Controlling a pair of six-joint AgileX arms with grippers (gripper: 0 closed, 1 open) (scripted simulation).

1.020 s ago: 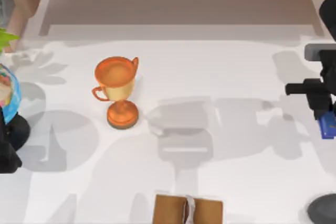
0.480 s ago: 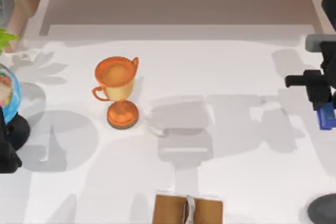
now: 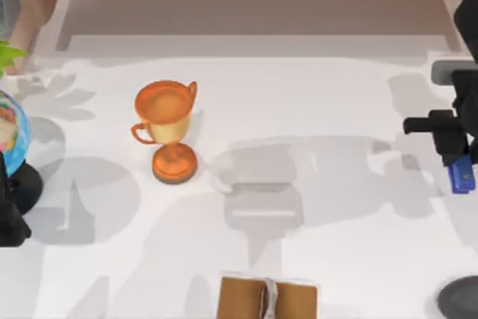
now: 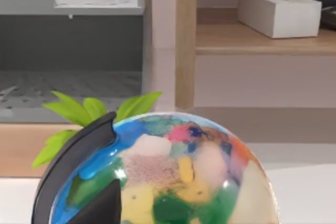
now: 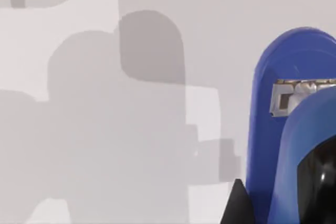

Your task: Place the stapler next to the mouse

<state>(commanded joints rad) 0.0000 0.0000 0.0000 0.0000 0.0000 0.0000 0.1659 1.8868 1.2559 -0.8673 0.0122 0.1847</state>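
From above, much of what mattered sat at the edges: my right gripper (image 3: 457, 156) hung at the table's (image 3: 314, 95) far right, a black mass cut by the frame, and beneath it only a small blue end of the stapler (image 3: 461, 176) poked out, so I read the fingers as pinching the stapler though the contact itself was covered. The mouse (image 3: 461, 299) showed just as a dark grey curve at the lower right corner, well apart from the stapler. My left arm (image 3: 9, 211) sat parked at the left edge beside the globe (image 3: 10, 134), both cropped, and I could not tell how its fingers stood. The orange trophy cup (image 3: 168, 129) stood upright left of centre, its bowl holding nothing I could see. A brown item (image 3: 267, 298) at the bottom edge was cut off and hard to name. In the left wrist view the globe (image 4: 178, 177) loomed close in its black arc, green leaves (image 4: 89, 111) behind it, and a white tissue box (image 4: 278, 11) rested on a wooden shelf (image 4: 252, 40). In the right wrist view the blue stapler (image 5: 283, 129) ran off the frame, its metal staple slot visible, above the white table (image 5: 105, 103).
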